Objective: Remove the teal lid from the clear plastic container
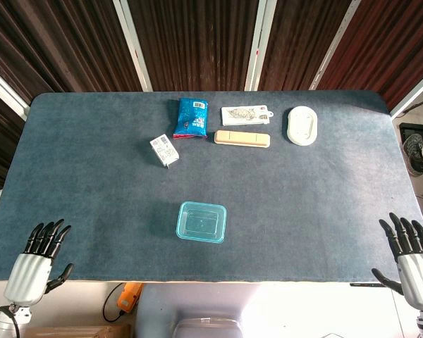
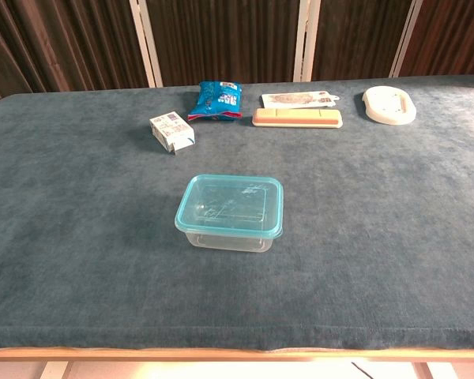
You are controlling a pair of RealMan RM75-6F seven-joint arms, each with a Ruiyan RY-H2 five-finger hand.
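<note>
A clear plastic container (image 2: pixel 226 239) stands near the middle front of the blue table, with its teal lid (image 1: pixel 201 222) (image 2: pixel 231 205) seated flat on top. My left hand (image 1: pixel 39 257) hovers at the table's front left corner, fingers spread and holding nothing. At the front right corner my right hand (image 1: pixel 412 257) is likewise spread and empty. Both hands are far from the container. The chest view shows neither hand.
Along the far side lie a blue snack bag (image 1: pixel 192 117), a small white carton (image 1: pixel 165 150), a beige bar-shaped case (image 1: pixel 242 139), a flat printed packet (image 1: pixel 245 114) and a white oval object (image 1: pixel 302 124). Blue cloth (image 1: pixel 324 211) covers the table.
</note>
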